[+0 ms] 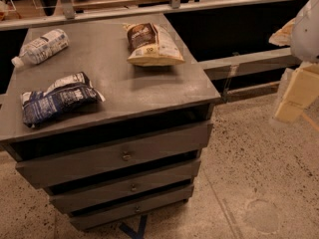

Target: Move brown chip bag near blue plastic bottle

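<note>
The brown chip bag (151, 45), tan-yellow with a dark brown panel, lies flat at the back right of the grey cabinet top (134, 88). The blue plastic bottle (42, 47), clear with a white and pale blue label, lies on its side at the back left, cap pointing left. My gripper (293, 97) shows as cream-coloured blocks at the right edge of the view. It is off the cabinet, out over the floor and well to the right of the chip bag. It holds nothing that I can see.
A dark blue and white bag (57, 98) lies at the front left of the cabinet top. The cabinet has three drawers (124, 157) below. A rail and shelf (174, 6) run behind it. Speckled floor (259, 183) lies to the right.
</note>
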Motion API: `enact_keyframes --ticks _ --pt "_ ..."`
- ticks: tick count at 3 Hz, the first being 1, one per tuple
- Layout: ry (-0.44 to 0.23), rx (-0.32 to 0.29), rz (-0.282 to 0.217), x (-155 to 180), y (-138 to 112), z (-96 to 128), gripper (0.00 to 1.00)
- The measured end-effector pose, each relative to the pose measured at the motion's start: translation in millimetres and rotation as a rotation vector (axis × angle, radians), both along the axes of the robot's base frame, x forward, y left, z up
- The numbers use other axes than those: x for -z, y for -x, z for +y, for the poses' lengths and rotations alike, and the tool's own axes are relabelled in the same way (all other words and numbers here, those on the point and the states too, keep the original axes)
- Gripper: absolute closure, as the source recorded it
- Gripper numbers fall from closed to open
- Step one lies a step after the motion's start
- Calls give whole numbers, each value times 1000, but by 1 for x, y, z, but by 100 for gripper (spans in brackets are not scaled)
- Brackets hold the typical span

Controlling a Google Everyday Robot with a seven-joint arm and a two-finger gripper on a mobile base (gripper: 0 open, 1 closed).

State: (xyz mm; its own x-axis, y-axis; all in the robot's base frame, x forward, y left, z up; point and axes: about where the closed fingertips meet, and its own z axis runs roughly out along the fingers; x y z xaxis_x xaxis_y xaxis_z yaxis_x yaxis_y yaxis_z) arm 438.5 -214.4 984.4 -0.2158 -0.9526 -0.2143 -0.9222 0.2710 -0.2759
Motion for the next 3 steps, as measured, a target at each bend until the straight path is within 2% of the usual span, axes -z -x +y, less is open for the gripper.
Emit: enact_keyframes --ticks 1,2,3 --pt "0 0 0 0 0 0 0" --pt "-62 16 -24 -3 -8 7 0" --pt "-232 94 -76 -6 -28 14 0"
